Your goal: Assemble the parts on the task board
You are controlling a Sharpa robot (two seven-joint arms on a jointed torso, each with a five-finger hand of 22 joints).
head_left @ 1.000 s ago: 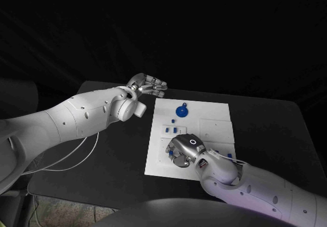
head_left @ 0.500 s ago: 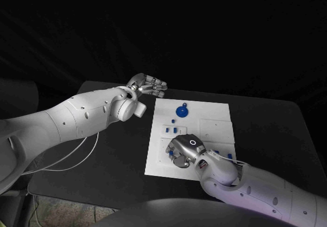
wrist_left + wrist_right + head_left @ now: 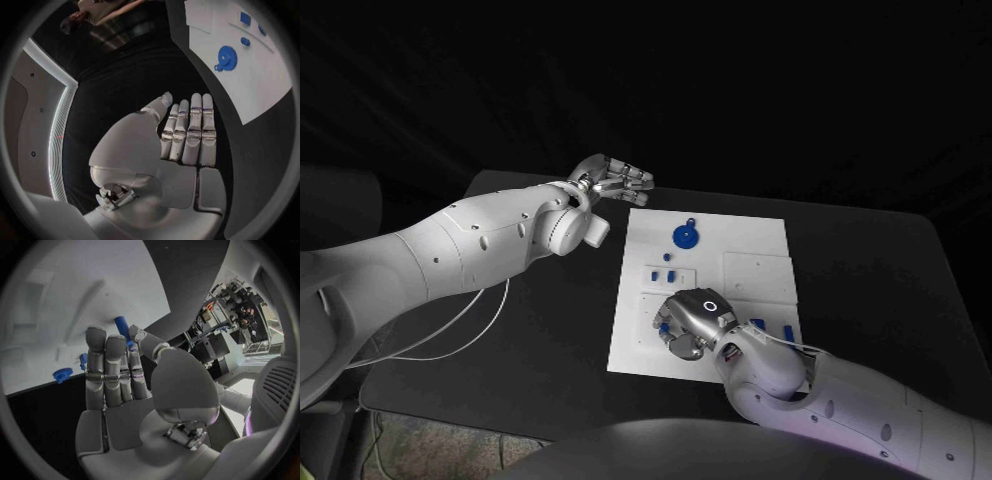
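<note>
A black table (image 3: 531, 330) carried the white task board (image 3: 747, 250). The left robot hand (image 3: 615, 180) hovered spread and empty off the board's far corner. The right robot hand (image 3: 689, 322) hung over the near part, fingers curled, holding a small blue part. A blue gear (image 3: 685, 236) and small blue pieces (image 3: 661, 271) lay loose, so assembly seemed barely begun.

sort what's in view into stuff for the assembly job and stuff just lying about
For the job:
task board
blue gear part on the board's far end
small blue parts mid-board
blue part by the right hand

Just there:
black table
white cable under the left arm
</note>
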